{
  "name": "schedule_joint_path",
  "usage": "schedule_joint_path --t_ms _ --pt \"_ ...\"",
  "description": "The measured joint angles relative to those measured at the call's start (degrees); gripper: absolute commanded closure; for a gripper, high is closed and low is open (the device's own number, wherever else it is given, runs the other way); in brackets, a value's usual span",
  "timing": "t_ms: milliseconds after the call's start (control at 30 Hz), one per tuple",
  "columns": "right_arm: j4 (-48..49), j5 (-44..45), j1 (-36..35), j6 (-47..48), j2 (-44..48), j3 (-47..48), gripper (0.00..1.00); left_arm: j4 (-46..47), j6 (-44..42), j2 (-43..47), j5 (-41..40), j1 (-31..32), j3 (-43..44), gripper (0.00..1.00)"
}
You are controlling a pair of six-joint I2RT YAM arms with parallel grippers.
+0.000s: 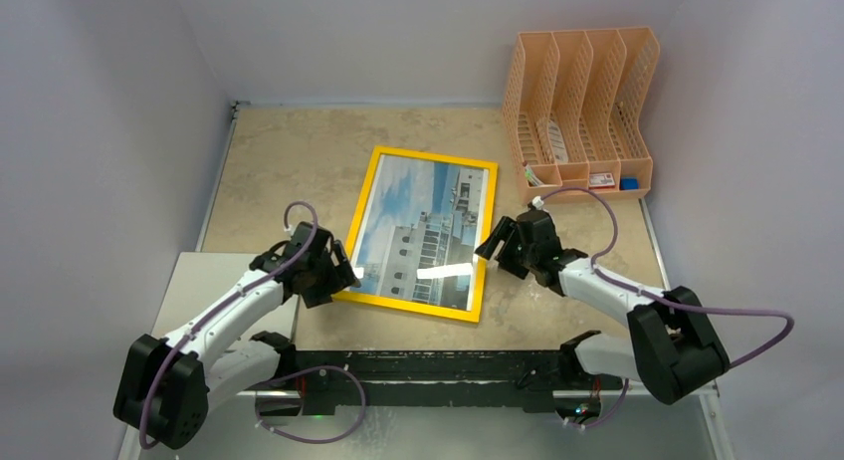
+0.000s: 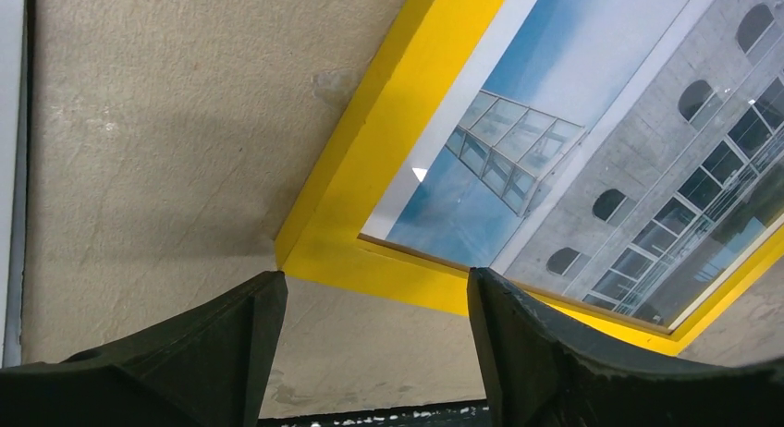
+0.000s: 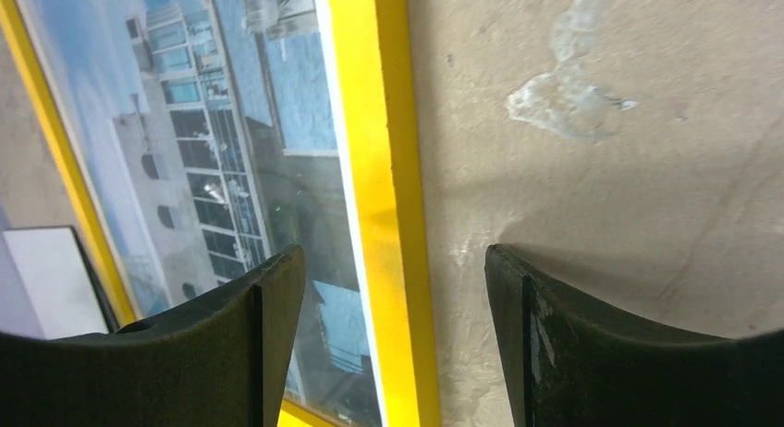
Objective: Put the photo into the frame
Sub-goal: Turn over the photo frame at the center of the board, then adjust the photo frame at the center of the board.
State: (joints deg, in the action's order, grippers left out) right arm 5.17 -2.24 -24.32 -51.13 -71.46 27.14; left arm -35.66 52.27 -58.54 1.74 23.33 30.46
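The yellow frame (image 1: 359, 205) lies flat, front up, in the middle of the table, with the photo (image 1: 423, 221) of a white building under blue sky inside it. My left gripper (image 1: 341, 268) hovers open at the frame's near left corner (image 2: 319, 256), nothing between its fingers. On the other side, my right gripper (image 1: 491, 245) is open too, its jaws straddling the frame's right edge (image 3: 384, 205) from above without gripping it. The photo (image 2: 592, 140) fills the frame opening (image 3: 213, 122) in both wrist views.
A peach file rack (image 1: 582, 107) with small items stands at the back right. A grey-white flat panel (image 1: 214, 281) lies at the near left under the left arm. A black bar (image 1: 438, 365) runs along the table's near edge.
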Motion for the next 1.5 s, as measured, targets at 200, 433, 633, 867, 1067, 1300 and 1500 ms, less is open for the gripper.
schedule_joint_path --t_ms 200,433,633,867,1067,1300,1500 --pt "-1.3 1.4 0.0 0.7 -0.3 0.3 0.3 4.0 3.2 0.3 0.4 0.9 -3.6 0.25" --pt "1.6 -2.5 0.1 1.6 -5.9 2.8 0.52 11.6 8.0 -0.9 1.2 1.6 -5.6 0.28" --pt "4.0 -5.9 0.3 2.7 -10.5 4.9 0.6 15.4 6.6 -9.1 -3.4 -0.1 -0.9 0.3" --pt "6.4 -9.5 -1.7 1.7 -16.3 8.8 0.64 20.8 1.7 -17.4 -5.5 -9.3 4.2 0.27" --pt "8.4 -10.4 -8.2 -0.5 -22.8 15.0 0.59 23.7 -1.6 -24.5 -9.0 -13.1 10.0 0.26" --pt "8.7 -11.1 -11.2 2.3 -24.3 24.0 0.45 29.1 -4.0 -35.1 -10.2 -16.8 18.6 0.26" --pt "3.5 -7.8 -11.1 8.2 -24.3 29.4 0.35 30.3 -6.7 -39.1 -9.9 -18.3 22.8 0.24"
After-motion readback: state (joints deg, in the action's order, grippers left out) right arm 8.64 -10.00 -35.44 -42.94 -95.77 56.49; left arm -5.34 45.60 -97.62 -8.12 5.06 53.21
